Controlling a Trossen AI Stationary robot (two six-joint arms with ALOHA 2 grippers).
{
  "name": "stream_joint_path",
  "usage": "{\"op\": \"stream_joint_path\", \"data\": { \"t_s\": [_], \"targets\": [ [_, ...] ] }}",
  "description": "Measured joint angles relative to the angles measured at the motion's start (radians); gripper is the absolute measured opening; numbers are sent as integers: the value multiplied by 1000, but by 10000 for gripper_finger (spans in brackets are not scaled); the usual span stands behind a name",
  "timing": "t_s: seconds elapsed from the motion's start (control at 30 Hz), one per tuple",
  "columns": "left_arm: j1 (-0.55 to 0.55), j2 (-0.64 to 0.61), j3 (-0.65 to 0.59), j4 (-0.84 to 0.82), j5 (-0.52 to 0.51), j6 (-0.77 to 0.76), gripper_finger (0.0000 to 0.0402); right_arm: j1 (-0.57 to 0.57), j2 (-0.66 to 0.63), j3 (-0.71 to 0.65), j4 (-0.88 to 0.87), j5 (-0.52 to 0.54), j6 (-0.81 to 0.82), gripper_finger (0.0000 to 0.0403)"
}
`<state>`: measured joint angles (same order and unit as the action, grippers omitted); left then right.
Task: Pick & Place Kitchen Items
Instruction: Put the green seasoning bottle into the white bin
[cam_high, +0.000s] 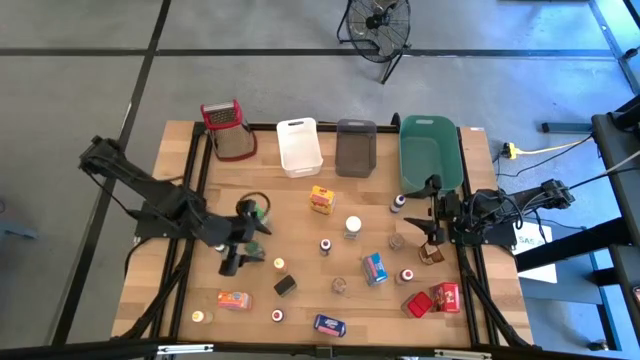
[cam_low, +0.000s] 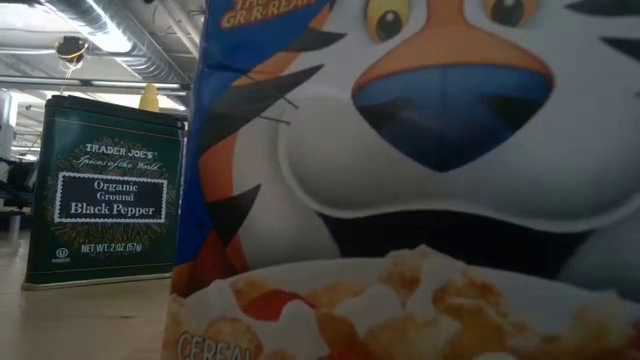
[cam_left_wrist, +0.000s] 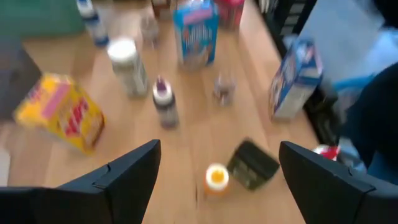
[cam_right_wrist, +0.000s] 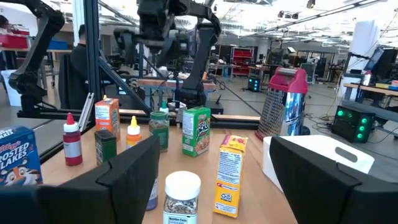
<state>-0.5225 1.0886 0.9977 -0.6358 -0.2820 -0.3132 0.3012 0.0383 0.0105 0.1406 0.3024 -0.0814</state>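
Note:
Small kitchen items stand scattered on the wooden table (cam_high: 300, 310): a yellow box (cam_high: 321, 200), a white-capped jar (cam_high: 352, 227), a blue box (cam_high: 374, 267), a dark tin (cam_high: 285, 285) and an orange-capped bottle (cam_high: 278, 263). My left gripper (cam_high: 258, 243) hovers open at the table's left middle, above the wood. In its wrist view the orange-capped bottle (cam_left_wrist: 216, 177) and the dark tin (cam_left_wrist: 252, 165) show beyond and between the fingers of my left gripper (cam_left_wrist: 219, 149); nothing is held. My right gripper (cam_high: 428, 212) waits open at the right edge, empty in the right wrist view too (cam_right_wrist: 214, 142).
Along the far edge stand a red-topped grater (cam_high: 224, 130), a white tub (cam_high: 299, 146), a grey tub (cam_high: 356, 147) and a green tub (cam_high: 430, 150). Red boxes (cam_high: 445, 295) sit at the near right. A black pepper tin (cam_low: 105, 190) and a cereal box (cam_low: 420, 180) fill the low view.

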Motion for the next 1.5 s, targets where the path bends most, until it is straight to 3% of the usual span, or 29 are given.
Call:
{"op": "stream_joint_path", "data": {
  "t_s": [0.3,0.53,0.83,1.5],
  "targets": [
    [-27,96,0,-104,13,-79,322,0,0,0,-1,0,3,307],
    [7,106,0,-235,46,-414,322,0,0,0,-3,0,-5,307],
    [52,106,0,-252,125,-779,322,0,0,0,-2,1,-23,307],
    [87,109,0,-408,125,-881,322,0,0,0,-2,1,-12,307]
  ]
}}
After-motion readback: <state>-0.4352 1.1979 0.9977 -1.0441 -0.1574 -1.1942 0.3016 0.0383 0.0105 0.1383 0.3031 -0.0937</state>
